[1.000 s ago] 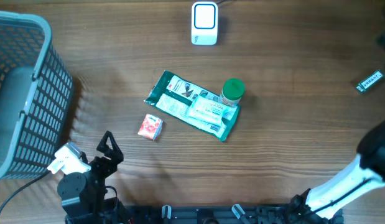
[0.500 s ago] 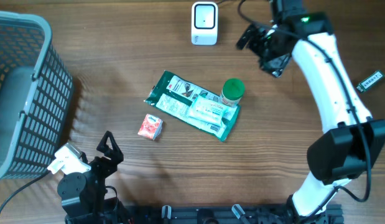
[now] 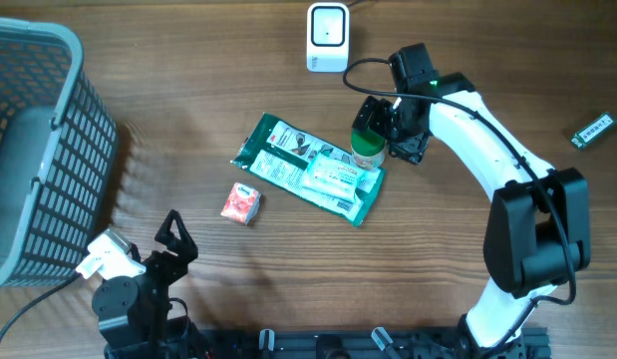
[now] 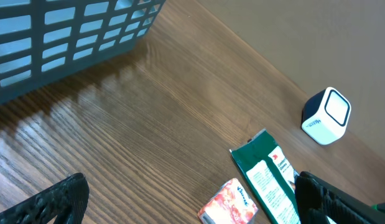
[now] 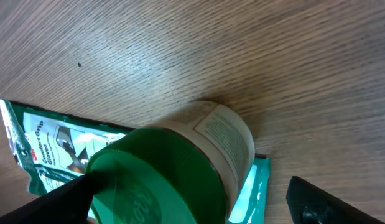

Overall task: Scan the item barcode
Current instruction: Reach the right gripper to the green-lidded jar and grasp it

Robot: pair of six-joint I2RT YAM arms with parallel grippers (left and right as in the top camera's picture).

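My right arm (image 3: 487, 120) has swung down to the round green-lidded jar (image 3: 366, 152), near the small white box scanner (image 3: 327, 38). Its pincer (image 3: 376, 128) is spread wide over it. I have grabbed and scanned nothing yet.

Overhead camera is looking straight down at the whole table (image 3: 288, 284); left wrist camera is gazing low across it; right is crowding the jar (image 5: 180, 165). All are sharing the green packet (image 3: 298, 165).

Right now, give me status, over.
Left pincer open, idle. Right pincer open, straddling green-lid jar. Green packet abuts jar; scanner beyond.
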